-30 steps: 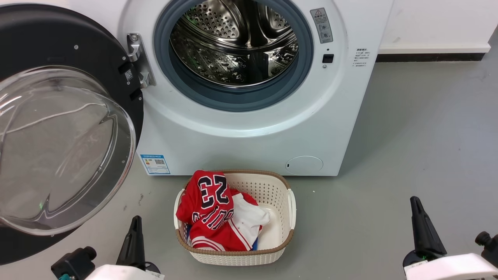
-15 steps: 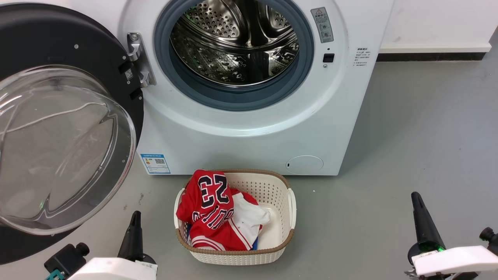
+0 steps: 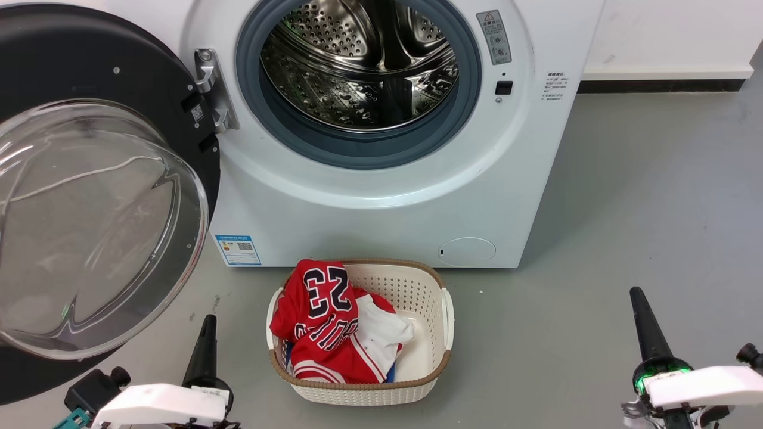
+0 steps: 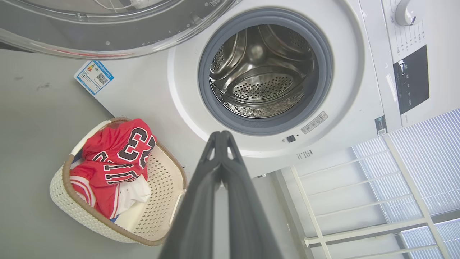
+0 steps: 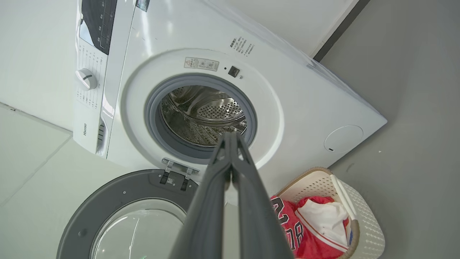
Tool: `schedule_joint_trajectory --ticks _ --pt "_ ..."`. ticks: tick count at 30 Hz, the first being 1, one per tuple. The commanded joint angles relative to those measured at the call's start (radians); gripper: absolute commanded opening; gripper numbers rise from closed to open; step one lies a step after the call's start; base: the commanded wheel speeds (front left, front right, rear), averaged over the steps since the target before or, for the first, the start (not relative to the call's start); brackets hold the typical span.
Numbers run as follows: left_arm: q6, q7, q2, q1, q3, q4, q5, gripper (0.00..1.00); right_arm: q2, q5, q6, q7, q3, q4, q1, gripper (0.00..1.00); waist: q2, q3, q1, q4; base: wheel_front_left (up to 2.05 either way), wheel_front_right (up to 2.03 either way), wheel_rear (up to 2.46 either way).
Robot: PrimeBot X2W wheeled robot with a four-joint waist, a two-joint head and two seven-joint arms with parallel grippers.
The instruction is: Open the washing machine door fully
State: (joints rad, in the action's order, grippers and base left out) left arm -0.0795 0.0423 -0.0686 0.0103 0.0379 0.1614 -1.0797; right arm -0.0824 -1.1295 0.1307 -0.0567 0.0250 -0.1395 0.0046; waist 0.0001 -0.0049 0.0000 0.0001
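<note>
The white washing machine (image 3: 381, 202) fills the top of the head view, its steel drum (image 3: 360, 65) exposed. Its door (image 3: 89, 226), a black disc with a clear glass bowl, stands swung wide to the left on the hinge (image 3: 211, 89). The door (image 5: 125, 219) also lies at the bottom left of the right wrist view, and its rim (image 4: 107, 39) crosses the top of the left wrist view. My left gripper (image 3: 207, 325) is shut, low at the left, below the door and apart from it. My right gripper (image 3: 636, 296) is shut, low at the right over bare floor.
A cream laundry basket (image 3: 438, 333) with a red jersey (image 3: 325, 322) and white cloth stands on the grey floor just before the machine, between my two grippers. A white wall with a dark skirting (image 3: 656, 86) runs behind at the right.
Both grippers have moved forward a little from the bottom edge of the head view. The door, machine and basket stay where they were.
</note>
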Motion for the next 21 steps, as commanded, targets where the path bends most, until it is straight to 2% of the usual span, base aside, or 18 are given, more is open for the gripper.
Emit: schedule_joint_trajectory --ticks 1,21 --pt "-0.010 -0.007 -0.007 -0.029 0.005 -0.003 -0.032 0.00 -0.006 -0.031 0.000 0.007 0.004 -0.001 -0.022 0.00 -0.0001 0.000 0.0000 0.000 0.00 0.00 0.00" --pt "-0.026 -0.056 -0.006 -0.065 0.022 0.030 -0.230 0.00 -0.004 -0.216 0.000 0.056 0.020 -0.040 -0.060 0.00 -0.0001 0.003 0.0000 0.000 0.00 0.00 0.00"
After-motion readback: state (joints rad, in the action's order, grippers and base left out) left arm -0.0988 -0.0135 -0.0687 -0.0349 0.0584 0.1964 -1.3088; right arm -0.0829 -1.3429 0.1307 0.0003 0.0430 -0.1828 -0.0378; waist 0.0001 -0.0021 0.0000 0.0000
